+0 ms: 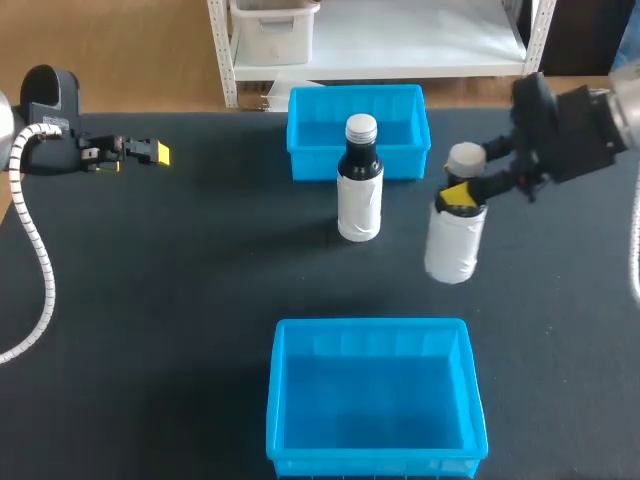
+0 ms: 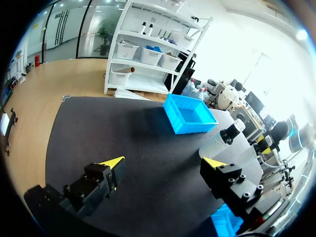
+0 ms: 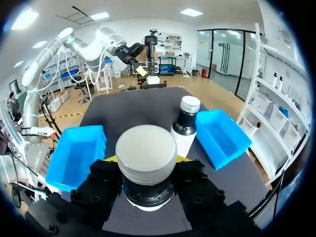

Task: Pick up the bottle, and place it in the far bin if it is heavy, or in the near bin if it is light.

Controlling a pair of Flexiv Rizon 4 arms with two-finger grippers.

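Observation:
Two dark bottles with white labels and grey caps are in view. One bottle (image 1: 360, 190) (image 3: 186, 123) (image 2: 224, 138) stands on the table just in front of the far blue bin (image 1: 357, 130) (image 3: 222, 136) (image 2: 190, 114). My right gripper (image 1: 462, 190) (image 3: 146, 163) is shut on the neck of the other bottle (image 1: 455, 235) (image 3: 146, 153), to the right of the first. Whether that bottle rests on the table I cannot tell. The near blue bin (image 1: 375, 400) (image 3: 76, 153) is empty. My left gripper (image 1: 150, 152) (image 2: 163, 160) is open and empty at the far left.
The table (image 1: 180, 300) is covered by a black mat. A corrugated white cable (image 1: 35, 260) from my left arm hangs over the table's left edge. Bare mat lies between the two bins and across the left half.

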